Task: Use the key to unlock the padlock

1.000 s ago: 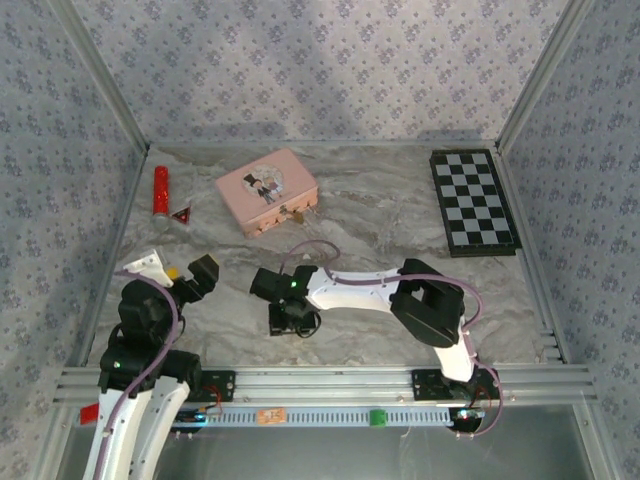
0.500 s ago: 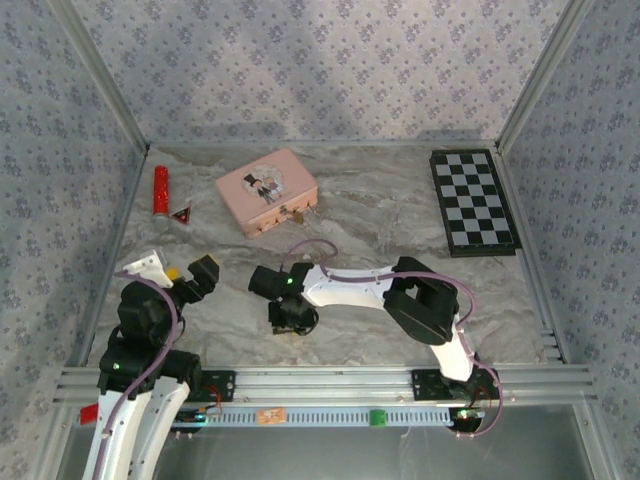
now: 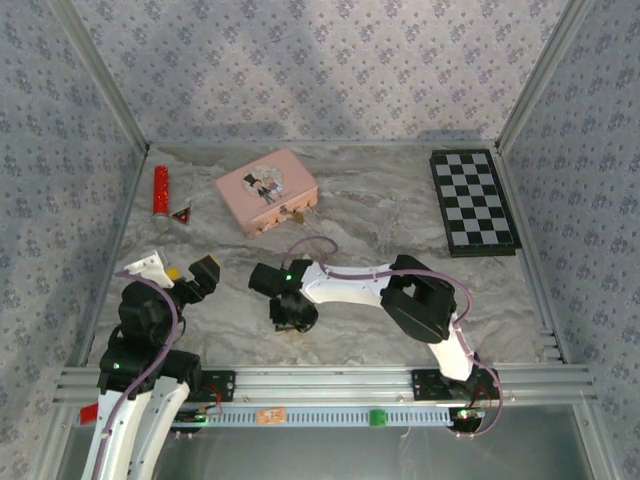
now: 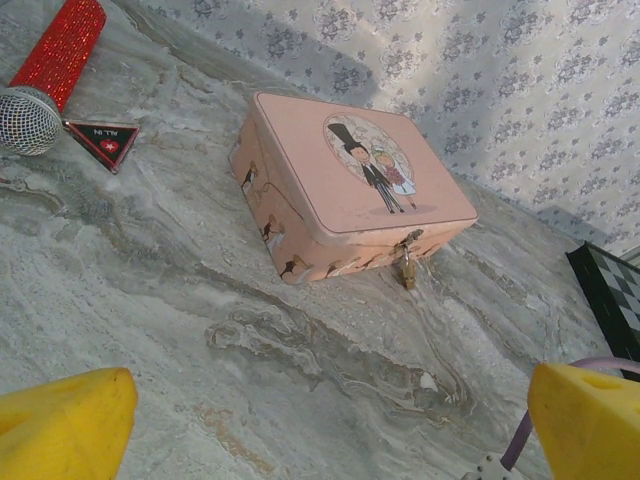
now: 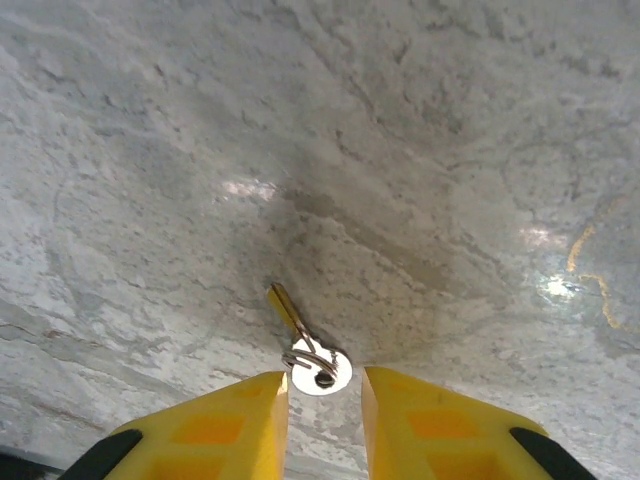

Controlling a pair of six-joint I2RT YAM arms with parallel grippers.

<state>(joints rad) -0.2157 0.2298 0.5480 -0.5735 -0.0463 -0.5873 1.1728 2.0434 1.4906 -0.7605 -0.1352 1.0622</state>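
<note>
You are just starting: right gripper (image 5: 323, 385) is straddling the small silver key (image 5: 318, 368), grasp uncertain; left gripper (image 4: 325, 425) is gaping; tiny brass padlock (image 4: 407, 268) is hanging unopened.

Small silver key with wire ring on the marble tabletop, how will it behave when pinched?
The small silver key looks thin, stiff, probably very light. Lying flat on the glossy marble tabletop, it may skid rather than lift. Its ring could flop.
</note>
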